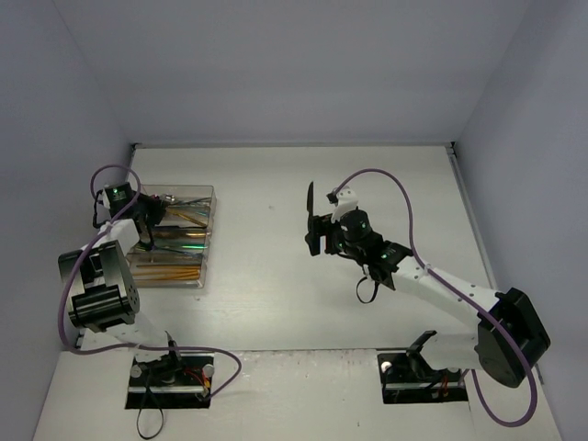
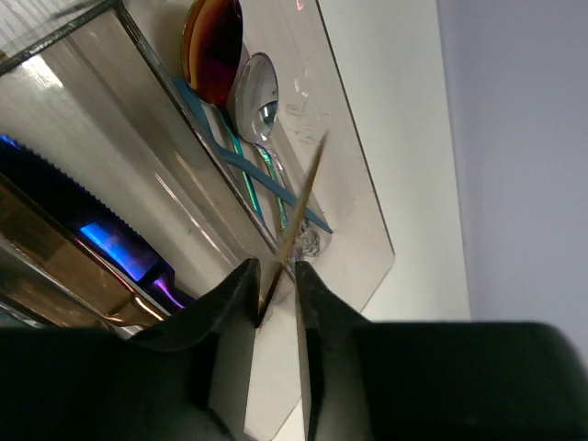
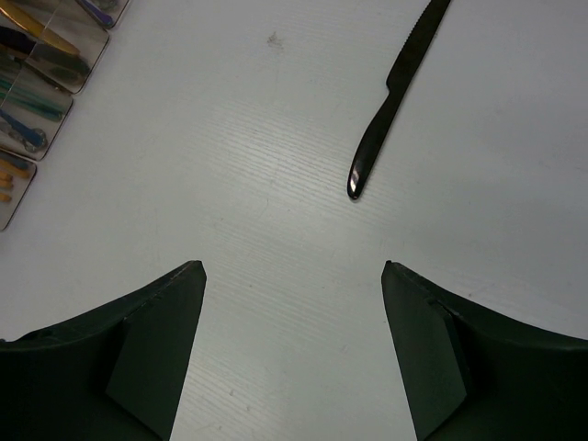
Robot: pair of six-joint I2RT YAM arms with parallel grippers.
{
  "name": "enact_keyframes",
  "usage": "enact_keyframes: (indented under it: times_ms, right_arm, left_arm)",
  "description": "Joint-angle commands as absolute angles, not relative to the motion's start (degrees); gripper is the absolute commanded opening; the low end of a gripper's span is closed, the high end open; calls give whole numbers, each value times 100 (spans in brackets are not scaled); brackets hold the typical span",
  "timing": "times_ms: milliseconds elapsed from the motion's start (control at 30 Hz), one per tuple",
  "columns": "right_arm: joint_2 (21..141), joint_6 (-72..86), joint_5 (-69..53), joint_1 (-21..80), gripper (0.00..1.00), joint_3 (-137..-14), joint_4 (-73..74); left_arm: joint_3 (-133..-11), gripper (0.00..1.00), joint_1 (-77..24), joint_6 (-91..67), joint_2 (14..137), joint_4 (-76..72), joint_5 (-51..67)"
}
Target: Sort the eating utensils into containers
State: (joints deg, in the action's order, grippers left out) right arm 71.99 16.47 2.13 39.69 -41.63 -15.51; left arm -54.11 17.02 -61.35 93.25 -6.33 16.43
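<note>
**A:** Entry one, left gripper [image 2: 274, 269]?

**B:** Over the tray [image 1: 209, 237], at one end. The jaws are parted by a slit, with a gold knife [image 2: 303, 188] leaning in the gap. I cannot tell whether they pinch it or merely flank it, nor which compartment lies beneath. It is probably held steep so that one end goes in first.

**A:** Nearby stock?

**B:** An iridescent spoon [image 2: 216, 50] and a silver spoon [image 2: 257, 92], bowls side by side in one compartment. Like is filed with like.

**A:** Entry two, right gripper [image 3: 292, 266]?

**B:** The jaws are spread wide and hold nothing, above the bare desk [image 3: 230, 165]. A black knife [image 3: 390, 101] lies flat ahead, well apart from the tray, with its handle end nearer the jaws. It looks like the next pick, hence the spread.
</note>
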Motion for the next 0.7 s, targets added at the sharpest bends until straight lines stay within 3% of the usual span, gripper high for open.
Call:
enact_keyframes:
  times_ms: [0, 333, 667]
  right_arm:
    - [7131, 1700, 181, 3920, 75, -4200, -1802]
    - [7170, 1759, 367, 3902, 75, -4206, -1788]
    - [8166, 2171, 1281, 3772, 76, -4924, -1476]
  left_arm:
    - [-5388, 25, 1617, -6318, 8870, -1082, 1592]
    - [-5128, 59, 1611, -6213, 8590, -679, 1519]
    - [-6065, 68, 1516, -4989, 7964, 1149, 932]
